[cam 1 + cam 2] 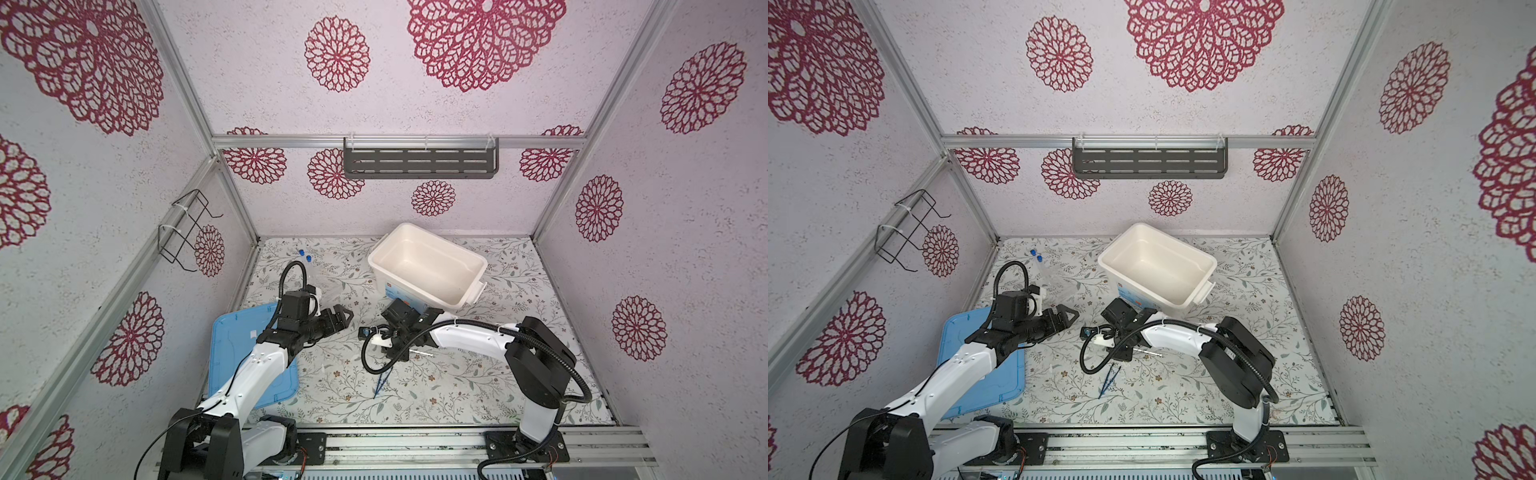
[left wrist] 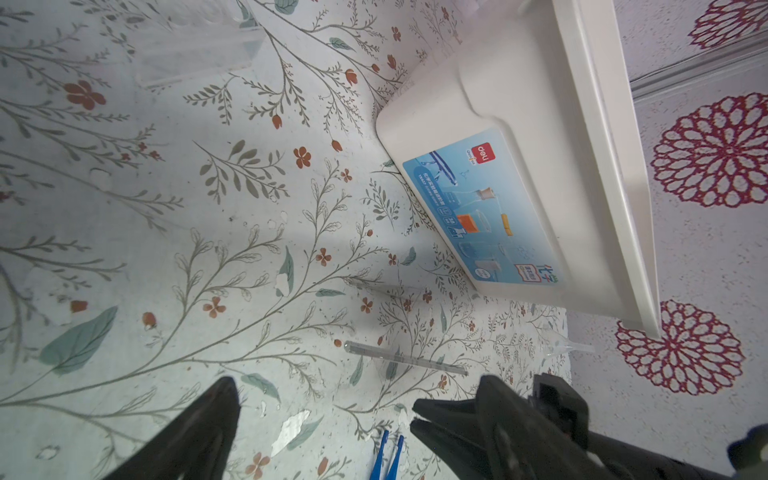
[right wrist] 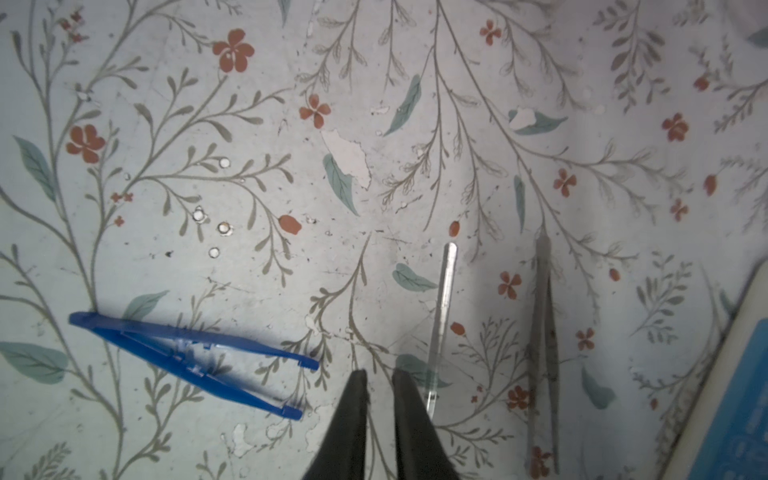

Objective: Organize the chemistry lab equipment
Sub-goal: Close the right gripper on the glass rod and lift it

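— Two grippers are hanging over the worktop (image 1: 457, 386), and both are holding nothing. The left gripper (image 1: 343, 318) is standing wide open. The right gripper (image 3: 379, 374) is pointing down with only a narrow gap between its tips.

— Why is the right one hanging so low?

— I think it is getting ready to pick something up. It is hovering just beside the thin clear rod (image 3: 442, 324). The silvery tweezers (image 3: 542, 353) are lying further out on that side, and the blue tweezers (image 3: 187, 353) are lying on the other side. All three are lying flat on the worktop.

— Where is everything going?

— Into the big white tub (image 1: 415, 245), I am guessing. It is sitting open at the back, and I am seeing nothing inside. Its blue lid (image 1: 232, 353) is lying flat, partly under the left arm, out of the way.

— Is anything else waiting?

— Two clear tubes with blue caps (image 1: 308, 258) are lying in the far left corner, well apart from the tub. Some small clear vessels (image 2: 195, 45) are sitting on the worktop too, but they are hard to make out.

— Is the tub saying anything?

— Its blue label (image 2: 482, 212) is showing a red "deli" badge (image 2: 483, 151) and the big signs "化学" (image 2: 544, 272). The smaller writing is looking too tiny to read.
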